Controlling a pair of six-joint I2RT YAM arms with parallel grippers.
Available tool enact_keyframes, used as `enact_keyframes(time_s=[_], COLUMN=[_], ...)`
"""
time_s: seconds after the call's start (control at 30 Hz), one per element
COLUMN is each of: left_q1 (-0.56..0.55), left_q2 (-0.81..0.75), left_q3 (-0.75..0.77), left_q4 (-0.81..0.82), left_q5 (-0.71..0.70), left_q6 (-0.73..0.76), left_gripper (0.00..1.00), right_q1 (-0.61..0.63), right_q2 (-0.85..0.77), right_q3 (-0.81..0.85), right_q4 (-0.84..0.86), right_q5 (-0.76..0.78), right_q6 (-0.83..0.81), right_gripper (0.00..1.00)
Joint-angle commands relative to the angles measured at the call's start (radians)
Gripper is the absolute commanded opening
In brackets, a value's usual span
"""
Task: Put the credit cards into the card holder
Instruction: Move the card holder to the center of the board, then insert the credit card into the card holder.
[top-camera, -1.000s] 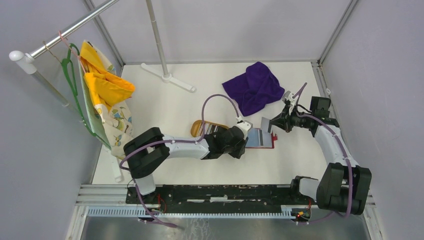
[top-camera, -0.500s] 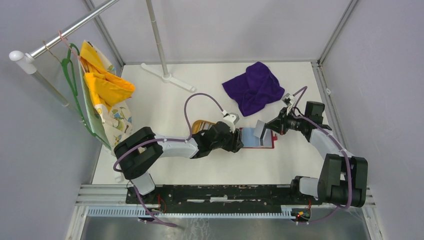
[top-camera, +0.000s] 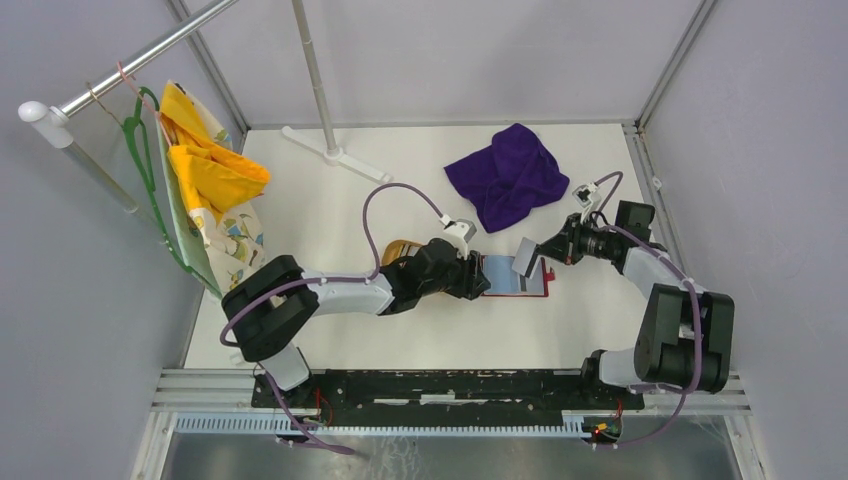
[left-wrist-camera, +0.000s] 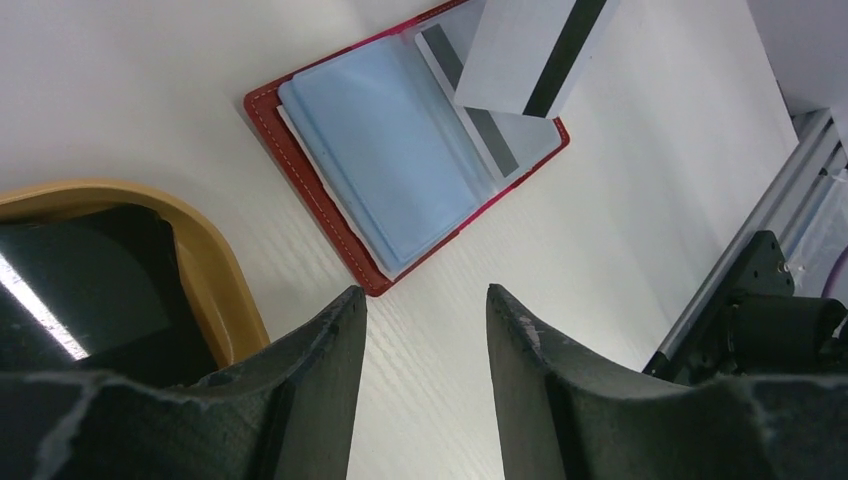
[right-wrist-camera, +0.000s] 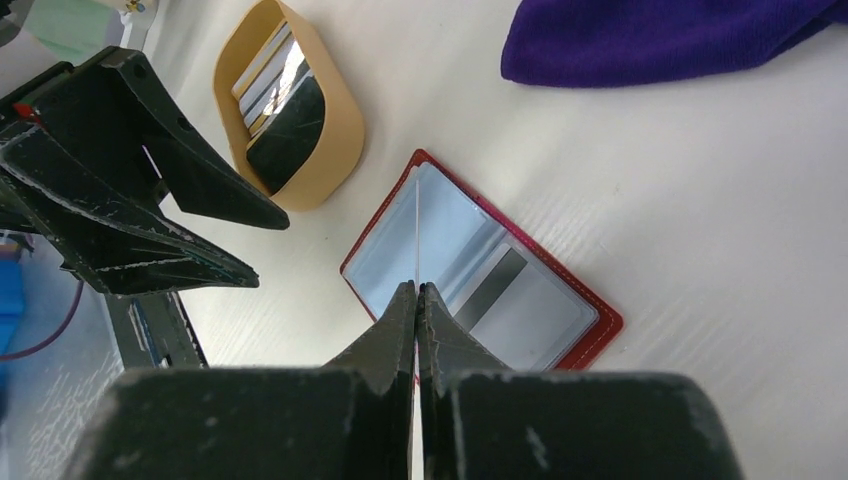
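Right gripper (right-wrist-camera: 417, 292) is clenching a white striped card (left-wrist-camera: 510, 60) edge-on over the open card holder (left-wrist-camera: 400, 170), frame centre. Left gripper (left-wrist-camera: 425, 305) is hovering, jaws released, beside the tray (left-wrist-camera: 222, 270), lower left.

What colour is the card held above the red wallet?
The card is white with a black stripe, clearest in the left wrist view.

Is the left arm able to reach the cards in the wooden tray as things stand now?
Probably yes. The left gripper hangs close by the tray, jaws open and empty, and nothing covers the cards in it.
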Motion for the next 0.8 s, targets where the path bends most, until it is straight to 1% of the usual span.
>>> enact_keyframes(time_s=[0.0,0.1,0.27,0.53,0.77], left_q1=[-0.003,-0.002,-0.006,-0.014,-0.018], left_q2=[0.025,0.057,0.117,0.218,0.264], left_q3=[0.074,0.108,0.160,0.247,0.289], left_q4=[-0.050,-0.082,-0.124,-0.216,-0.278], left_q5=[-0.066,-0.082,-0.101,-0.151,-0.199], left_q6=[-0.032,-0.023,-0.018,0.008,0.026], left_gripper=[0.53,0.51,0.50,0.52,0.52], right_q1=[0.018,0.031,0.032,0.032,0.049], right_q2=[0.068,0.129,0.197,0.203,0.208], right_q3=[0.077,0.108,0.140,0.134,0.102], right_q4=[-0.128,-0.198,-0.256,-0.228,-0.165], right_q5=[0.020,0.042,0.072,0.170,0.215], right_q6=[-0.095,-0.148,-0.182,-0.140,-0.065], right_gripper=[0.00,0.00,0.00,0.00,0.00])
